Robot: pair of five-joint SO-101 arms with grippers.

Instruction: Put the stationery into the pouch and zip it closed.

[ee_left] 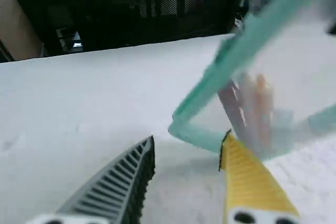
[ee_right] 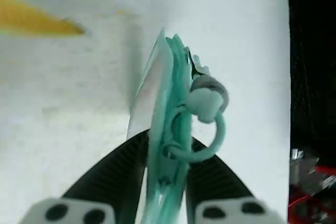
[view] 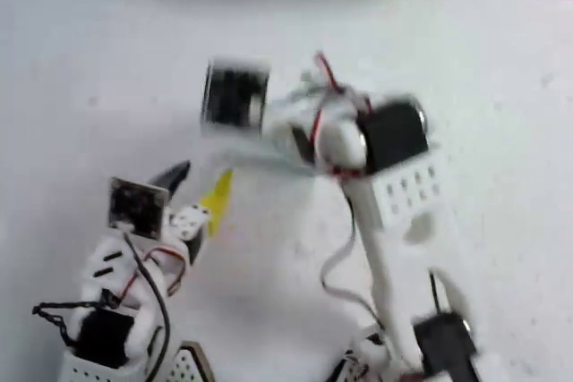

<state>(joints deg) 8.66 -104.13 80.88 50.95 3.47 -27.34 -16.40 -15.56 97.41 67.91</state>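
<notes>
Right gripper point(ee_right: 165, 145) pinches the pouch point(ee_right: 163, 77) at its top edge beside the zip pull point(ee_right: 207, 100), tilting it up, probably to steady it for zipping. Left gripper point(ee_left: 187, 142) hangs wide open by its corner; pens point(ee_left: 252, 111), I think, already inside.

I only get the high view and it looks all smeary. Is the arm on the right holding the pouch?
Observer: Yes. In the right wrist view, the right end effector is shut on the pouch, clamping its teal edge beside the zipper pull.
Operator: Is anything inside it?
Observer: The left wrist view shows pink and orange stationery through the clear side.
Operator: What about the other arm?
Observer: The left end effector is open. Its yellow finger is by the pouch's teal corner, but I can't tell whether it touches.
</notes>
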